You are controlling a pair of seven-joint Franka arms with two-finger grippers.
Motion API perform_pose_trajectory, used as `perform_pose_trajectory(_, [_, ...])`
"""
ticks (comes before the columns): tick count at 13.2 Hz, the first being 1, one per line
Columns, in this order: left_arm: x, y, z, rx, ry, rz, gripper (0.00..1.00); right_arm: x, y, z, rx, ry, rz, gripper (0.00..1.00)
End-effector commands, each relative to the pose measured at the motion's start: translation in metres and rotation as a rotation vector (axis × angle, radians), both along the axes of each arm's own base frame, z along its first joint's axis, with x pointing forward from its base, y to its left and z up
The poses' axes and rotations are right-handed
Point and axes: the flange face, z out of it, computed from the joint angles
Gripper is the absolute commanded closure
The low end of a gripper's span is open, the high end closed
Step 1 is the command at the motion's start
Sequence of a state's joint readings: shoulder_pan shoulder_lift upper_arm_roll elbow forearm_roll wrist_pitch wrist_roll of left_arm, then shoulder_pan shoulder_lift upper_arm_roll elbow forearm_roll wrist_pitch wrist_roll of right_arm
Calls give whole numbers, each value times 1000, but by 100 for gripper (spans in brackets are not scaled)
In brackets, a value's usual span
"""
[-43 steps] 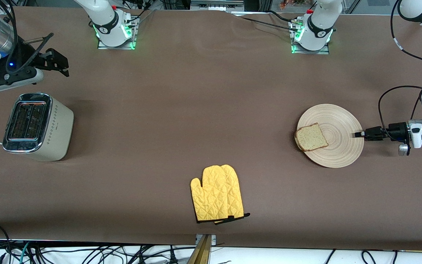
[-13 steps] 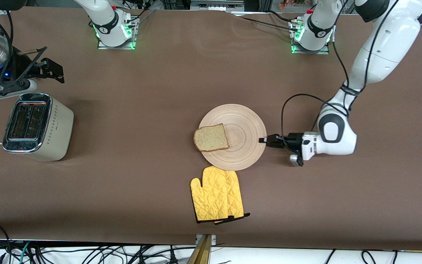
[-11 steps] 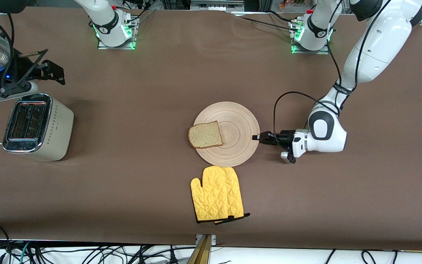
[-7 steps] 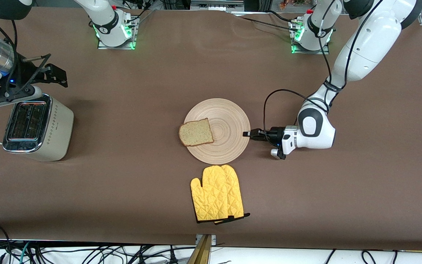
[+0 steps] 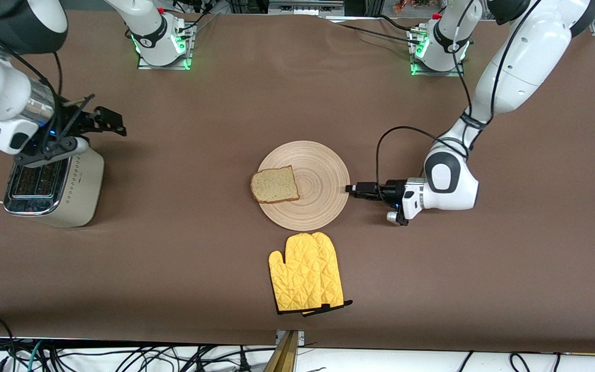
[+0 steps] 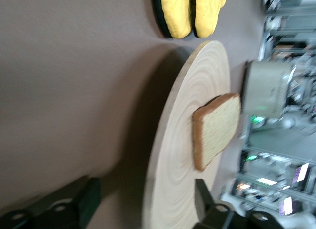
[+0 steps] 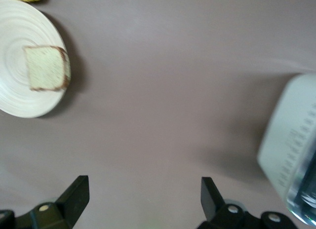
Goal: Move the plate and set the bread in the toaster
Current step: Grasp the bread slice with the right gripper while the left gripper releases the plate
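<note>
— What's on the brown worktop (image 5: pixel 432 289), biggest first?

— The round, pale wooden plate with ring grooves (image 5: pixel 318 204) lies near the middle. The cream-beige two-slot toaster with a chrome top (image 5: pixel 52 188) stands at the right arm's end. A pair of yellow quilted oven mitts (image 5: pixel 305 271) lies just beside the plate, nearer the front camera. The squarish slice of light brown speckled bread with a darker crust (image 5: pixel 275 185) rests on the plate, on the side toward the toaster and slightly overhanging the rim.

— And the grippers?

— The left gripper (image 5: pixel 350 189) sits low at the plate's rim on the left arm's side — its jaws stand apart, one on each side of the rim's edge, gripping nothing. The right gripper (image 5: pixel 110 118) hangs beside the toaster's top, over bare worktop, jaws wide apart and empty.
</note>
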State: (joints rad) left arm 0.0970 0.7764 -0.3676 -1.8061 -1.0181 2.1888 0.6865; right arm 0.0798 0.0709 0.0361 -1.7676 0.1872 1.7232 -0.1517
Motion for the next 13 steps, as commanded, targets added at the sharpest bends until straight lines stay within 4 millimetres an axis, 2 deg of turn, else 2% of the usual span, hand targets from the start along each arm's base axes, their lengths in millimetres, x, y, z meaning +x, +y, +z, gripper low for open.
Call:
perform_pose_trajectory(1, [-1,51,40,100,-35,-134,0,14,40,-49,100,21,-22,0])
perform_pose_trajectory(3, [10,100,66,218,-92,-255,0,24,81,-88,143,27,-47,0])
perform_pose_trajectory(5, [17,128,97,327,-130,-371,0,29,129,-131,167,8,-85,0])
perform_pose_trajectory(6, [26,142,122,397,-134,-402,0,31,149,-155,198,-10,-104,0])
perform_pose_trajectory(8, [41,150,178,579,-119,-482,0,29,195,-200,243,-43,-126,0])
perform_pose_trajectory(10, [54,153,221,717,-139,-517,0,21,232,-240,276,-70,-148,0])
perform_pose_trajectory(11, [59,158,244,771,-178,-517,0,24,237,-257,299,-69,-171,0])
perform_pose_trajectory(13, [64,158,286,842,-227,-464,0,31,241,-278,330,-56,-184,0])
